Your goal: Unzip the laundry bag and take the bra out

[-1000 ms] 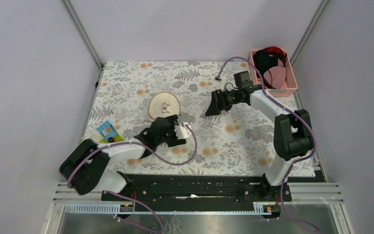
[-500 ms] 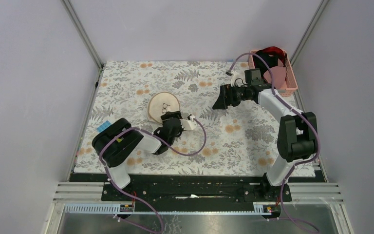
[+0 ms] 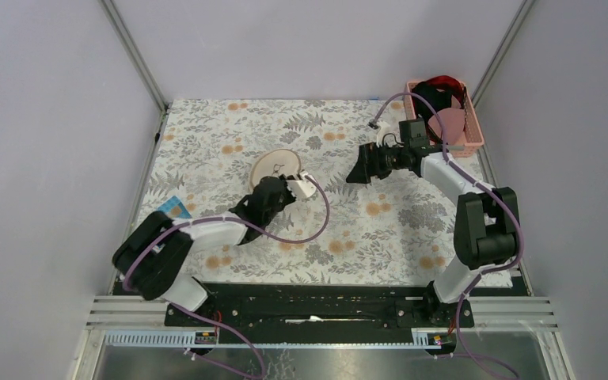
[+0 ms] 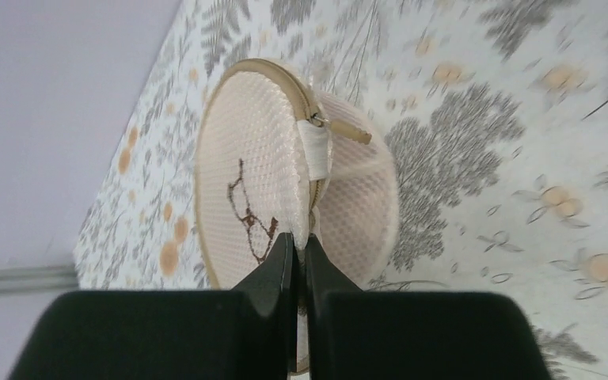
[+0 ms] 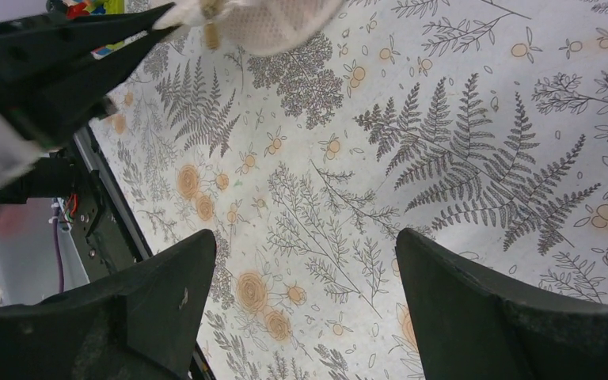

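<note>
Bag [image 4: 245,158]: tilting up from the surface [image 3: 380,229], left hand [image 4: 299,237] pinching its rim; right hand [image 5: 302,245] hanging wide open, holding nothing, well clear of it

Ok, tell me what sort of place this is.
Probably a robot test cell dressed for laundry work: plain walls on aluminium posts, two arms bolted to a rail, a floral cloth and pink basket.

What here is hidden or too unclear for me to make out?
The bra: seen in no view; the laundry bag mesh shows nothing inside.
Bag's near rim, left wrist view: covered by the left fingers pinching it.
Basket contents, top view: too small, partly behind a cable.
</note>
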Robot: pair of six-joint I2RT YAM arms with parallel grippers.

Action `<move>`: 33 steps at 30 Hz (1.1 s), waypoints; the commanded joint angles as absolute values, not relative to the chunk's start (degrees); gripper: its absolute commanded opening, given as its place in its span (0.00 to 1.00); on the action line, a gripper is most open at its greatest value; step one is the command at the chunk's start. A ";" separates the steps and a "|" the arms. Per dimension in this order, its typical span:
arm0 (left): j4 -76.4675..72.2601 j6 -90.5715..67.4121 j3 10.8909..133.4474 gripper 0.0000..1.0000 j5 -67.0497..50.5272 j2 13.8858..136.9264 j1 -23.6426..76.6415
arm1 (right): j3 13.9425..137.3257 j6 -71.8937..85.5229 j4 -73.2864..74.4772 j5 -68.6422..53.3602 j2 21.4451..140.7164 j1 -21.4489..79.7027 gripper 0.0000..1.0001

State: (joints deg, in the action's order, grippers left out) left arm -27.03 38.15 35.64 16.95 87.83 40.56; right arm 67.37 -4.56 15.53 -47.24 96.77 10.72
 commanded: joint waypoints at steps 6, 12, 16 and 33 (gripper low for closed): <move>-13.18 26.64 41.15 0.00 -8.65 78.56 38.92 | 62.55 -1.42 8.36 -50.64 92.46 12.84 0.88; -8.27 23.21 44.76 0.00 -13.05 79.10 37.47 | 59.72 -3.62 5.49 -51.42 88.36 14.10 0.76; -4.37 18.31 49.11 0.00 -17.32 81.14 36.30 | 56.36 -2.50 2.62 -47.58 84.04 16.28 0.69; 6.02 8.31 59.58 0.00 -20.22 88.04 36.28 | 53.53 12.70 -5.84 -31.25 82.56 26.57 0.50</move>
